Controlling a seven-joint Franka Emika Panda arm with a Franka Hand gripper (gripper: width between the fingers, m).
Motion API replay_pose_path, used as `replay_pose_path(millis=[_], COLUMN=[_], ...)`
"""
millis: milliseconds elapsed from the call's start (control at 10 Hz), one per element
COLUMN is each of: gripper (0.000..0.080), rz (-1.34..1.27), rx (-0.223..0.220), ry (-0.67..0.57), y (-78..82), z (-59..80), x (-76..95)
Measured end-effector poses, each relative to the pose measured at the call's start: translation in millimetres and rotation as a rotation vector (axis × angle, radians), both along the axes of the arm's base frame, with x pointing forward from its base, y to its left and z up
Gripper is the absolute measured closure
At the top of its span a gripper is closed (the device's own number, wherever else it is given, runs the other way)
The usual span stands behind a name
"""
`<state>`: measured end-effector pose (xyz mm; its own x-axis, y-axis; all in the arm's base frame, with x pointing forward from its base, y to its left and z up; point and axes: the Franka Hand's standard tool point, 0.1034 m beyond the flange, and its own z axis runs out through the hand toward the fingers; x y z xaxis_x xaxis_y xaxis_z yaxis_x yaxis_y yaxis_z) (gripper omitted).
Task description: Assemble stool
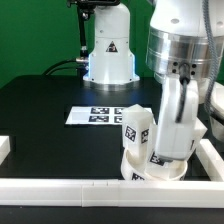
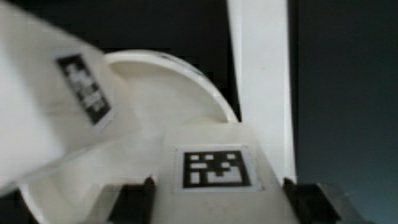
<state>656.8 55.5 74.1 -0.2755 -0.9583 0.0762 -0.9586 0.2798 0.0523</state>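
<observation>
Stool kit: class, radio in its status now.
Gripper down over round white plastic seat. Tagged white leg standing on seat. Grip unclear. White rail close in front.

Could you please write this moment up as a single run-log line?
gripper: low over round white plastic seat | chunky white tagged leg: upright on seat | fingers: grip state unclear | marker board: flat behind

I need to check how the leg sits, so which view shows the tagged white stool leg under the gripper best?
The exterior view: the chunky white plastic tagged leg stands tilted on the round white seat, beside the gripper. The wrist view shows a close-up of two tagged faces and the seat's curved rim.
</observation>
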Motion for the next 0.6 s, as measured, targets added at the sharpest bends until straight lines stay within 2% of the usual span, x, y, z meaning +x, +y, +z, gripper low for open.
replay_pose_path(millis=[300, 400, 500, 600], gripper=[0.0465, 0.0373, 0.0219, 0.0219], rz=[-0.039, -0.032, -0.028, 0.089], rx=[0.005, 0.006, 0.006, 0.022], ry=[-0.049, -0.047, -0.047, -0.023], y=[2.3, 2.5, 2.9, 5.9], z=[0.2, -0.7, -0.5, 2.8], x=[-1.3, -1.7, -1.7, -3.4])
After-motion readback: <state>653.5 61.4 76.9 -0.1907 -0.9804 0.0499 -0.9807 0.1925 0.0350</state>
